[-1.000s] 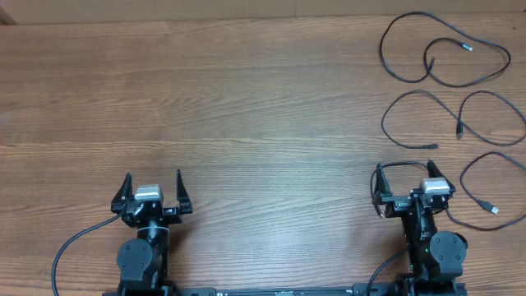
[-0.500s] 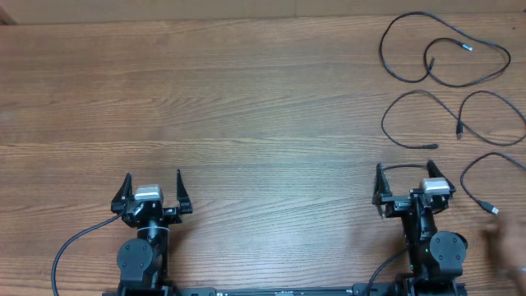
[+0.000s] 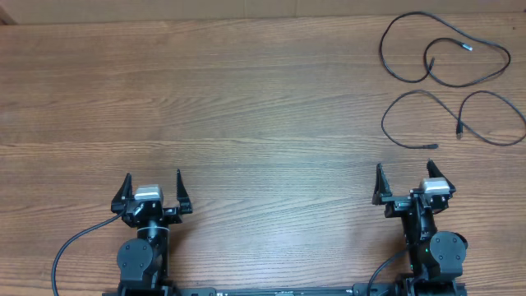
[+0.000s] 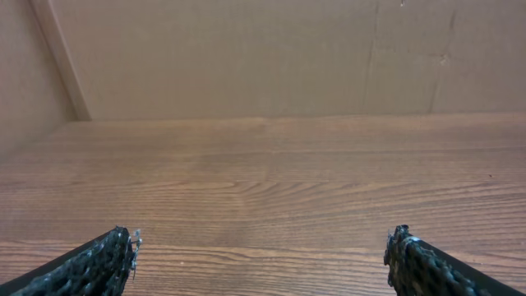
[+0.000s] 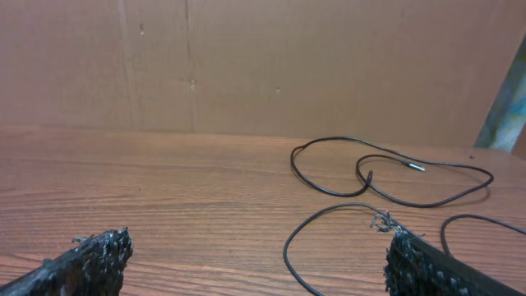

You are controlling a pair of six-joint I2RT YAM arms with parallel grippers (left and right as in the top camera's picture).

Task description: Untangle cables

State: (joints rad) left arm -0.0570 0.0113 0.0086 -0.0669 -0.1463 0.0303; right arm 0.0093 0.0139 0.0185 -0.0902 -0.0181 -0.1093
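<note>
Two thin black cables lie apart from each other at the table's far right. One cable (image 3: 380,51) (image 5: 292,160) makes a wide loop near the back edge. The other cable (image 3: 383,123) (image 5: 285,250) curves just in front of it, one bend lying close to my right finger. My right gripper (image 3: 404,169) (image 5: 259,243) stands open near the front edge, below these cables, with nothing between its fingers. At the front left my left gripper (image 3: 153,182) (image 4: 261,243) is open too, over bare wood, far from both cables.
The wooden table (image 3: 246,99) runs back to a brown cardboard wall (image 4: 246,57). Thick black arm wiring (image 3: 66,247) trails from the left arm's base at the front edge.
A third cable that lay at the lower right beside my right gripper is gone; a blurred shape showed at the right edge half a second ago. Neither arm has moved.
</note>
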